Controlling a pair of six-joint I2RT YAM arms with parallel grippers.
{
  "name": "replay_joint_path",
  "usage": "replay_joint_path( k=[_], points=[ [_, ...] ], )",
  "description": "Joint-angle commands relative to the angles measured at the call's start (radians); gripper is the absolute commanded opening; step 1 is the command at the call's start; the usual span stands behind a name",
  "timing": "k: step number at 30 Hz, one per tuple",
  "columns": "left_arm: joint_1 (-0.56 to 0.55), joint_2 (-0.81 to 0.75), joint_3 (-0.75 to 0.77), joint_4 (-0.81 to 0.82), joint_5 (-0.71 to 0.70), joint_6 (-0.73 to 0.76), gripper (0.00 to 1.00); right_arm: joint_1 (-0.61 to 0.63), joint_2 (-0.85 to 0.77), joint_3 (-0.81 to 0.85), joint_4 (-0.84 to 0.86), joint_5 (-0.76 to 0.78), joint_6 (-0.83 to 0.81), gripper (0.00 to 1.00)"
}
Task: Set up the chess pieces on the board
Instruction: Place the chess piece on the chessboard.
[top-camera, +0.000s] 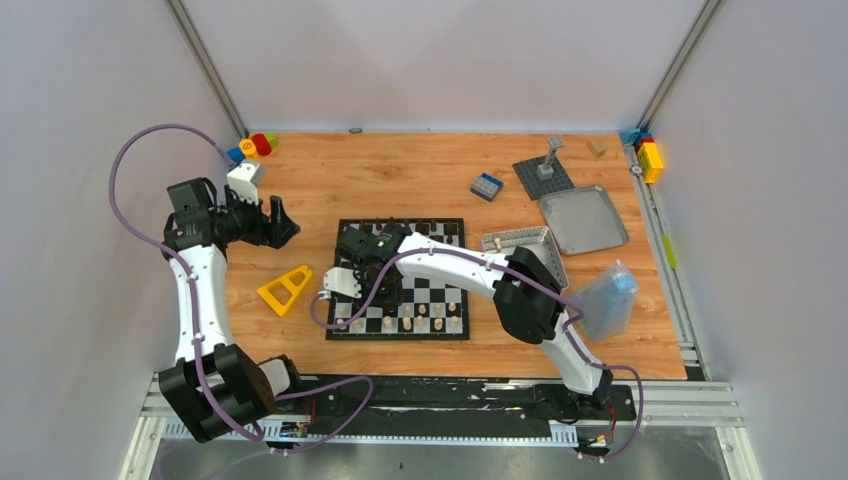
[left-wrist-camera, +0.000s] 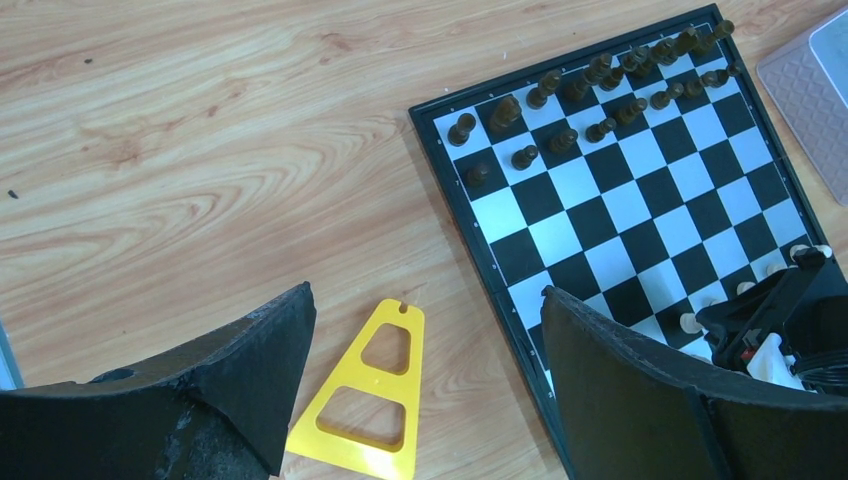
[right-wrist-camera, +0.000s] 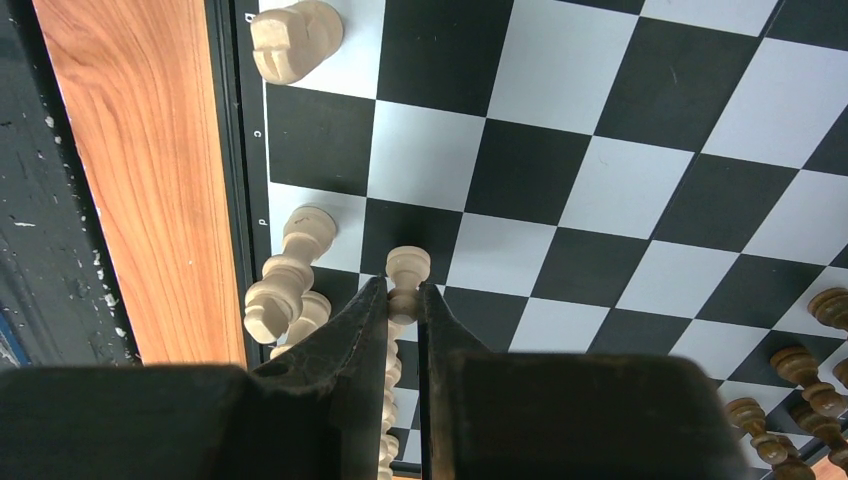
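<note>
The black and white board (top-camera: 448, 281) lies at the middle of the table, also in the left wrist view (left-wrist-camera: 640, 215) and the right wrist view (right-wrist-camera: 560, 160). Dark pieces (left-wrist-camera: 590, 95) stand along its far rows, pale pieces (top-camera: 425, 318) along its near rows. My right gripper (right-wrist-camera: 403, 292) is shut on a pale pawn (right-wrist-camera: 407, 266) just above the board, beside other pale pieces (right-wrist-camera: 290, 270) near the board's edge. My left gripper (left-wrist-camera: 425, 350) is open and empty, high above the wood left of the board.
A yellow triangular frame (top-camera: 285, 290) lies left of the board, below my left gripper (left-wrist-camera: 370, 400). A silver tin (top-camera: 530, 245) and its lid (top-camera: 583, 218) sit right of the board. A blue bag (top-camera: 607, 297), a grey studded plate (top-camera: 543, 177) and coloured bricks (top-camera: 256, 146) lie around.
</note>
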Motion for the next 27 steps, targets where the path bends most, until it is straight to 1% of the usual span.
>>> replay_joint_path(
  k=[1,6,16,21,27],
  points=[
    [0.011,-0.006,0.027,-0.009,0.028,-0.005,0.91,0.007,0.015,0.051,0.002,-0.024,0.002,0.02],
    [0.011,-0.003,0.026,-0.010,0.029,-0.003,0.91,0.006,0.016,0.053,0.002,-0.035,0.006,0.06],
    [0.011,-0.002,0.026,-0.015,0.028,0.000,0.92,0.006,0.024,0.058,0.003,-0.037,0.009,0.08],
    [0.012,-0.001,0.026,-0.015,0.028,0.000,0.92,0.007,0.027,0.060,0.004,-0.032,0.013,0.15],
    [0.012,0.000,0.027,-0.016,0.028,0.001,0.93,0.007,0.017,0.061,0.004,-0.031,0.018,0.29]
  ],
)
